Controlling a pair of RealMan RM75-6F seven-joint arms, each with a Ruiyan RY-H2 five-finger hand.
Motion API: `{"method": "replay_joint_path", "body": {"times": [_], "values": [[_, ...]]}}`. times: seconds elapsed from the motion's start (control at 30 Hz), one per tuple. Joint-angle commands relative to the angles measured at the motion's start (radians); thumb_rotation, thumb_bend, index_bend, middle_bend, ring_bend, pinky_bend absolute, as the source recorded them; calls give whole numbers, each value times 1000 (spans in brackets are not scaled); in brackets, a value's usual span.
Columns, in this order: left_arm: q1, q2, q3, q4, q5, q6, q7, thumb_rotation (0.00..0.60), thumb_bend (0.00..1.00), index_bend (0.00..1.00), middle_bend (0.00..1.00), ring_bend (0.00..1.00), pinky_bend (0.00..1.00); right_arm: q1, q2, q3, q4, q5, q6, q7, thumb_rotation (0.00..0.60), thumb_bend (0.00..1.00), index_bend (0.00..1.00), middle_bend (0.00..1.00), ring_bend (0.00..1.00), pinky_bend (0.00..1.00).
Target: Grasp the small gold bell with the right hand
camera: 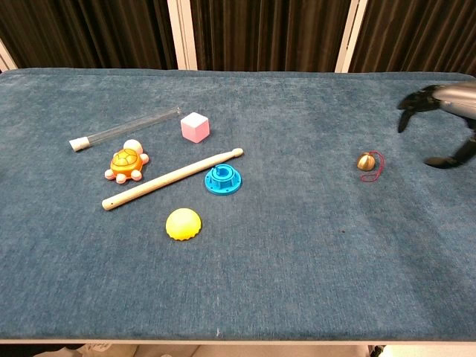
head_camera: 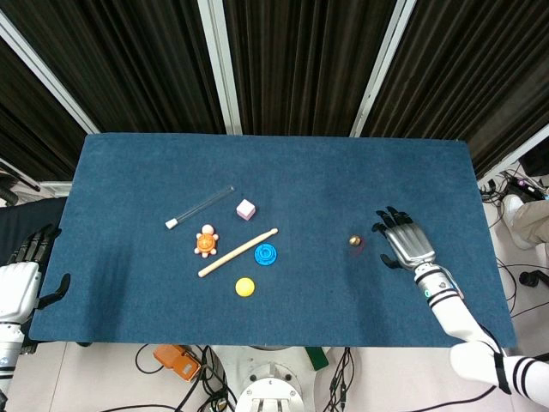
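Right hand [head_camera: 407, 243] hovers just right of the bell [head_camera: 353, 241] on the table [head_camera: 343, 172], fingers spread, holding nothing.

Silver-backed robot hands with black fingers

The right hand [head_camera: 407, 245], near the blue table [head_camera: 129, 163] edge, has a ribbed metallic back, dark fingers [camera: 413, 103], and a white forearm with black bands and a small green mark at the wrist; the left hand [head_camera: 19, 285] looks alike.

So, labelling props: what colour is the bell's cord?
Red; the cord shows best in the chest view.
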Motion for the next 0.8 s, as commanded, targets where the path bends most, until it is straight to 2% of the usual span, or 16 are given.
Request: {"method": "replay_joint_path", "body": {"times": [0.03,0.23,0.8], "values": [[-1,1,0,-1,-2,-2,0,600,389,66,0,36,162,32,-33,16,45,33,-22,-1,600,420,381,143,72,165],[-1,2,1,0,-3,-6,2,600,389,66,0,36,163,74,-80,16,116,73,-53,12,600,420,403,140,72,164],[-3,3,2,2,-8,-15,7,600,389,66,0,36,162,151,-171,-7,225,75,-95,60,600,419,441,139,72,164]]}}
